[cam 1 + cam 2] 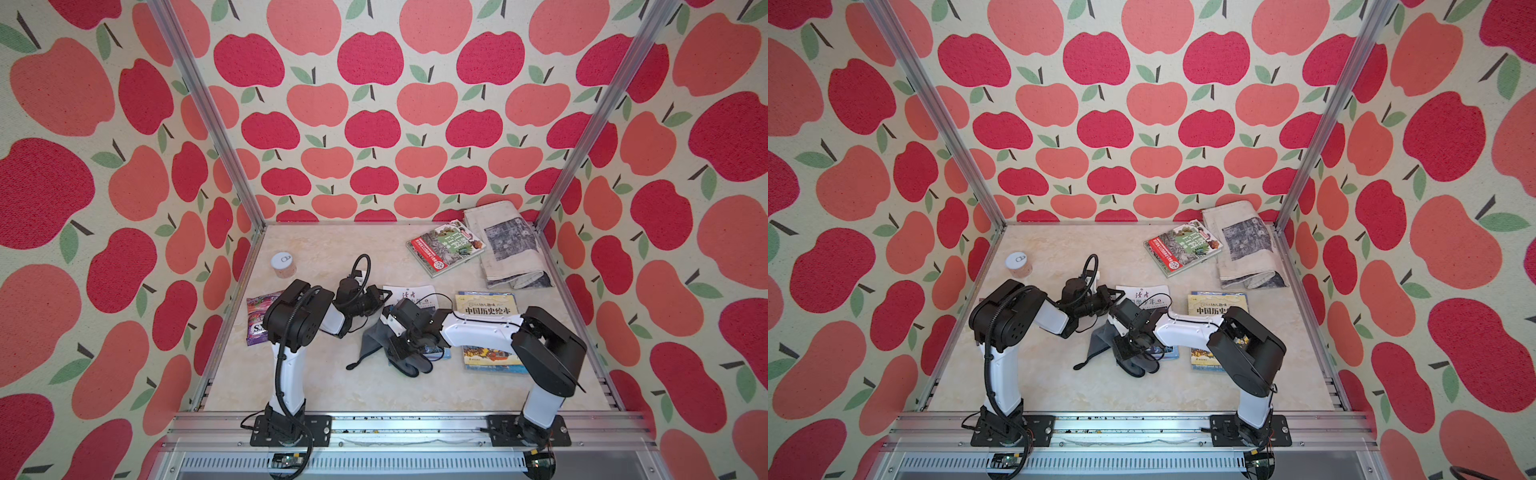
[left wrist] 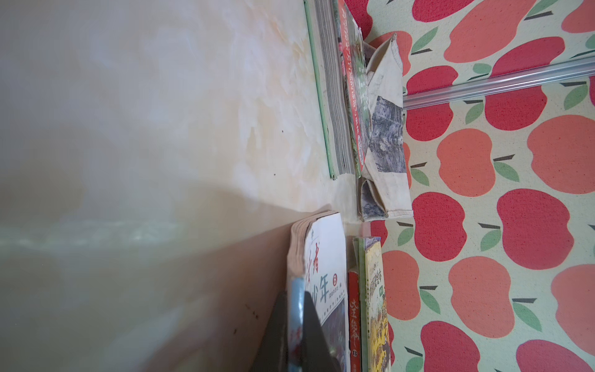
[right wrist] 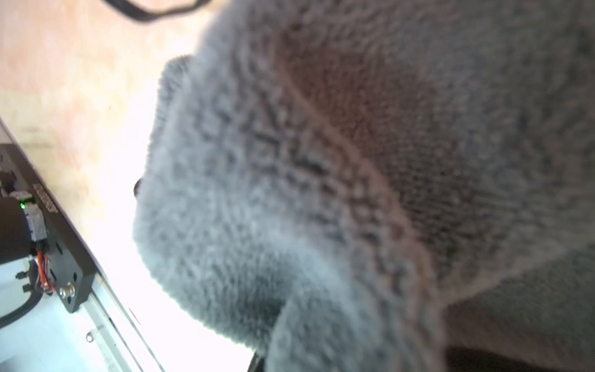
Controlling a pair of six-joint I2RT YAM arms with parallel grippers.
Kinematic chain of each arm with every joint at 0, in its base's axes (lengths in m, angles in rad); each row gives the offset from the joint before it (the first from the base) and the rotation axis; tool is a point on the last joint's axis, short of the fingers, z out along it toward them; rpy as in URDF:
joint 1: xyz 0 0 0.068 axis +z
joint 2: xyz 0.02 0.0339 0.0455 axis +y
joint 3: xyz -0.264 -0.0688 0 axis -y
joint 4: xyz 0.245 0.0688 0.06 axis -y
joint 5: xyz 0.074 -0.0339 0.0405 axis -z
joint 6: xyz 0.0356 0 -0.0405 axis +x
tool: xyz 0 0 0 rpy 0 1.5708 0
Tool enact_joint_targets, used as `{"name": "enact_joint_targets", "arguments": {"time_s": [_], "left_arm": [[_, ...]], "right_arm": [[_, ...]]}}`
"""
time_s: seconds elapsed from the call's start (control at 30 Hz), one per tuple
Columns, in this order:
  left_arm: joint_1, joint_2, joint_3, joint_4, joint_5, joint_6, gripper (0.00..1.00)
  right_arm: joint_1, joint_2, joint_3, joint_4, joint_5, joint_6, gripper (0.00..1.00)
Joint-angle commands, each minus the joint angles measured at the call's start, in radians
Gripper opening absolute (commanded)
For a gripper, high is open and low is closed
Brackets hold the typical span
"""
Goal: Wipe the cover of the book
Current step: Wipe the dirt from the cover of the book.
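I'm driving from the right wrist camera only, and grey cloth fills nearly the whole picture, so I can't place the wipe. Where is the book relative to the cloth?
Observer: In both top views the white book lies in the middle of the table. The grey cloth, held in the shut right gripper, drapes over its near left corner.
Operator: Is anything steadying the book?
Observer: Yes, the left gripper is shut on its far left edge, as the left wrist view shows.
Operator: What's close on the other side?
Observer: A yellow picture book lies just to its right, partly under the right arm.
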Motion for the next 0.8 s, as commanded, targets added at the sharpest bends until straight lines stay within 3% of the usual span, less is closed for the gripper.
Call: {"name": "enact_joint_targets", "arguments": {"time_s": [0.0, 0.17, 0.5, 0.77], "left_arm": [[-0.003, 0.022, 0.035, -0.015, -0.003, -0.011, 0.0], [0.001, -0.016, 0.029, -0.058, 0.0, 0.011, 0.0], [0.008, -0.033, 0.012, -0.069, 0.017, 0.022, 0.0], [0.005, -0.029, 0.026, -0.078, 0.022, 0.025, 0.0]], "right_arm": [[0.021, -0.01, -0.041, -0.032, -0.024, 0.037, 0.0], [-0.013, -0.063, -0.095, -0.048, 0.004, 0.034, 0.0], [-0.195, -0.267, -0.315, -0.119, 0.055, 0.032, 0.0], [-0.259, -0.394, -0.331, -0.197, 0.111, 0.014, 0.0]]}}
